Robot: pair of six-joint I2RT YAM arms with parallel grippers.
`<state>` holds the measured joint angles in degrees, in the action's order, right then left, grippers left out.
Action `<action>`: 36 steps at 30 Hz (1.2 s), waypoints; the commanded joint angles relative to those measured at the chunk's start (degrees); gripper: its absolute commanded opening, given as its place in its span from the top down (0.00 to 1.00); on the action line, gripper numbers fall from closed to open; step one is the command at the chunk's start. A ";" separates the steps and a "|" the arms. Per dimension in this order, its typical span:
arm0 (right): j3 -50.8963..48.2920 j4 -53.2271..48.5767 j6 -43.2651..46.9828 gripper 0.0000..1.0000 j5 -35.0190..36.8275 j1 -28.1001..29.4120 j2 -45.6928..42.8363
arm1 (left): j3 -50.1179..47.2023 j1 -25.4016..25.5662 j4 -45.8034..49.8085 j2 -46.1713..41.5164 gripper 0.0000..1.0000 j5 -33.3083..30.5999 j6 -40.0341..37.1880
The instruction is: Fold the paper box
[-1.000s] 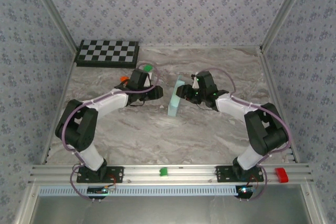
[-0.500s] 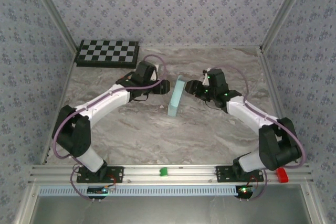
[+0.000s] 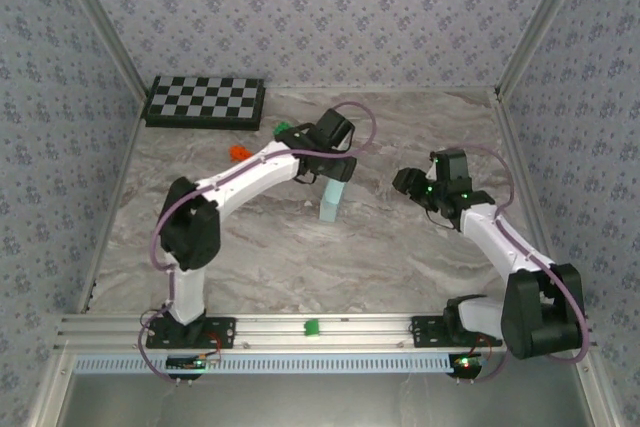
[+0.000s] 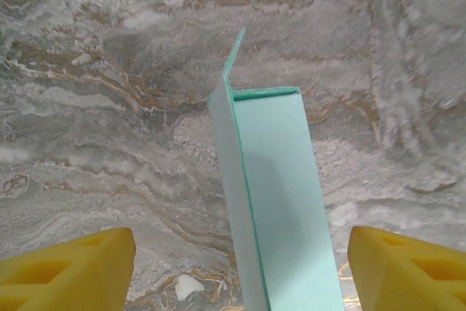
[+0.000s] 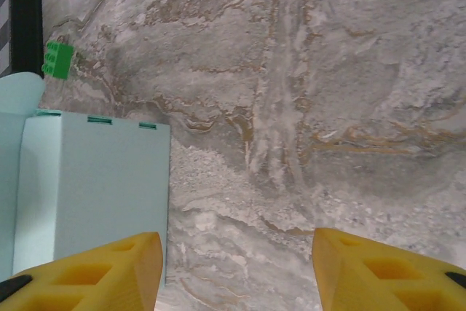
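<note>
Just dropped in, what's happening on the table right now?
The pale aqua-blue card paper box stands upright on the marbled table, held by nothing. The left gripper hangs open over its top, not touching it. The right gripper is open too, off to its right, clear of it.

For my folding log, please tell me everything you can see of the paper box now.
The paper box is pale aqua thin card, folded into a narrow rectangular shape, resting on the marble table. One loose flap sticks out at an end. The open left end effector straddles it without touching.
</note>
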<state>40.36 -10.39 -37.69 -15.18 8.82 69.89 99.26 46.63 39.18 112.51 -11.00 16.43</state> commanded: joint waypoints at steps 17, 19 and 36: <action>-2.53 0.64 1.16 0.42 -1.17 -1.70 -0.41 | 6.82 1.16 7.13 8.19 0.37 0.00 -5.24; -2.52 0.78 1.14 0.42 -1.21 -1.72 -0.21 | 6.74 1.16 7.10 8.16 0.42 0.36 -5.89; -2.70 0.56 1.18 0.42 -1.02 -1.88 0.16 | 3.95 -0.58 6.22 6.18 0.47 9.83 -22.01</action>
<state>38.26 -9.89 -37.45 -15.84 7.31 69.65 104.12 46.98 44.97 120.11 -6.31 1.13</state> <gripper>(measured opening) 0.584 0.530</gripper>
